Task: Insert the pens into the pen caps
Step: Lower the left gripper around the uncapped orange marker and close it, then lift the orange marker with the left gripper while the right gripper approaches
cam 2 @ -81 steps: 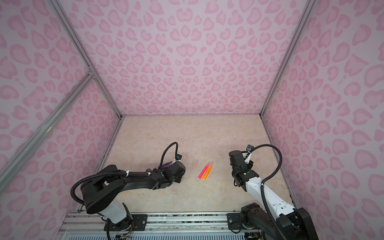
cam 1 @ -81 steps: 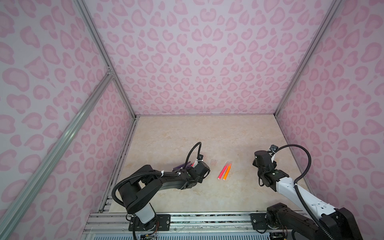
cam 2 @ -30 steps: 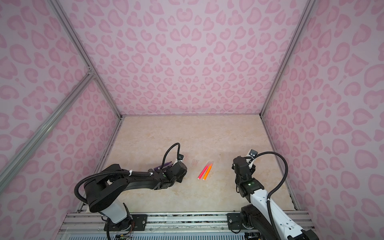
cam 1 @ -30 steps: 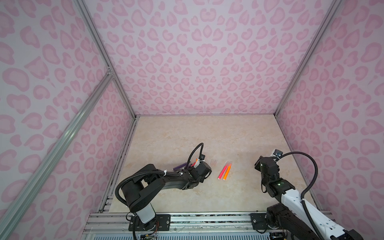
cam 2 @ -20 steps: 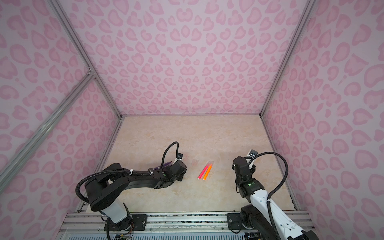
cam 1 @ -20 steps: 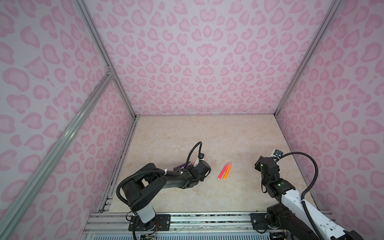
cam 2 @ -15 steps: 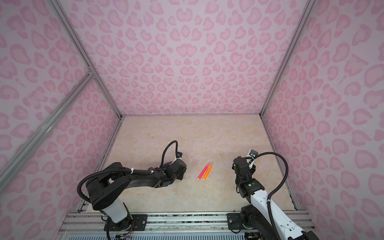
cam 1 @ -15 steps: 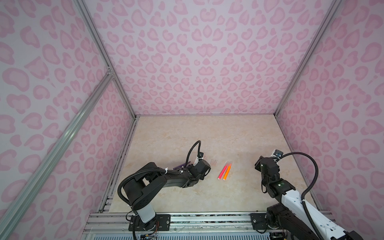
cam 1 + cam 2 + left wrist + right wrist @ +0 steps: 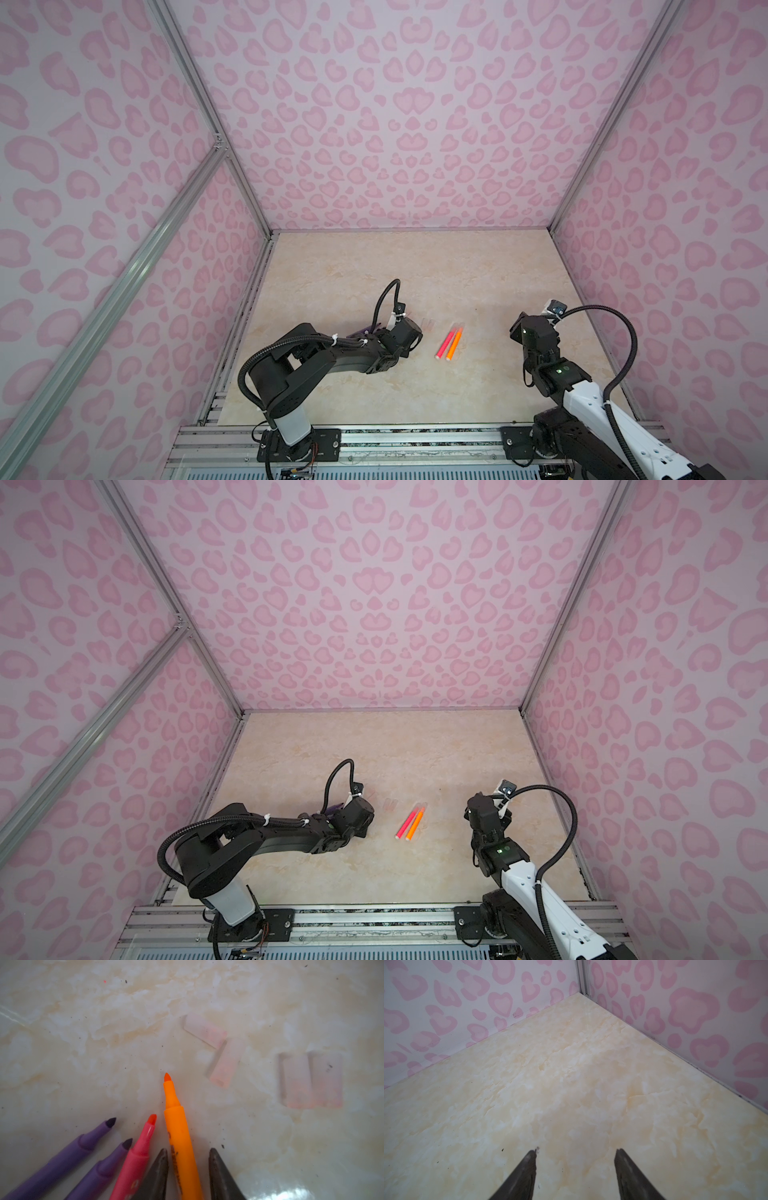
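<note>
Orange pen (image 9: 178,1136) lies lengthways between the left gripper's (image 9: 187,1151) open fingers, low middle in both top views, tip toward the clear pen caps (image 9: 223,1064); the empty right gripper (image 9: 576,1150), open too, sits farther off.

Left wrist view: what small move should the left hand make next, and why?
Probably close on the orange pen: the left hand straddles it with a gap on one side, and its tip is bare, with caps lying ahead.

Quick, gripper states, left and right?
Left gripper: open, jaws straddling the slim orange felt-tip pen, not clamped.
Right gripper: open, empty, over the beige marbled table.
</note>
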Robot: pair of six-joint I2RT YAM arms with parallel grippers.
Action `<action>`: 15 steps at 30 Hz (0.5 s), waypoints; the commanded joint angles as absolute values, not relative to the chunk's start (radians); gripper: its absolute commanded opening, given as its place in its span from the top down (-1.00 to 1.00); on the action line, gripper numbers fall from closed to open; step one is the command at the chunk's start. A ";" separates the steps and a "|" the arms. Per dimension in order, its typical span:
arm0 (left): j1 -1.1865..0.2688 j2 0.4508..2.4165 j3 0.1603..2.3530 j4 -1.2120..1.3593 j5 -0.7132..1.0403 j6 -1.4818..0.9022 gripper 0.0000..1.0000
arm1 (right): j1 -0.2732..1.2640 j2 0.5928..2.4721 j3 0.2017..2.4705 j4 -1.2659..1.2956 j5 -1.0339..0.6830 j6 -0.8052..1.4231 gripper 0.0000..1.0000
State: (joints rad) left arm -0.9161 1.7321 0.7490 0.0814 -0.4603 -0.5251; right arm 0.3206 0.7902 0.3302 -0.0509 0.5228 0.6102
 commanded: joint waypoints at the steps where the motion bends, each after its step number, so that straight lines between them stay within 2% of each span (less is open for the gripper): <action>1: -0.913 1.756 0.750 -0.044 -0.425 -0.528 0.33 | 0.322 0.784 0.319 -0.046 0.534 0.609 -0.22; 7: -0.910 1.767 0.754 -0.045 -0.424 -0.525 0.36 | 0.321 0.769 0.314 -0.046 0.535 0.609 -0.23; 15: -0.904 1.763 0.750 -0.030 -0.392 -0.516 0.59 | 0.321 0.763 0.310 -0.044 0.535 0.610 -0.23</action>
State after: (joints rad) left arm -0.9077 1.7531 0.7609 0.1059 -0.4633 -0.5232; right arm 0.3206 0.7635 0.3176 -0.0505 0.5228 0.6102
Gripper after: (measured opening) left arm 0.211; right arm 0.612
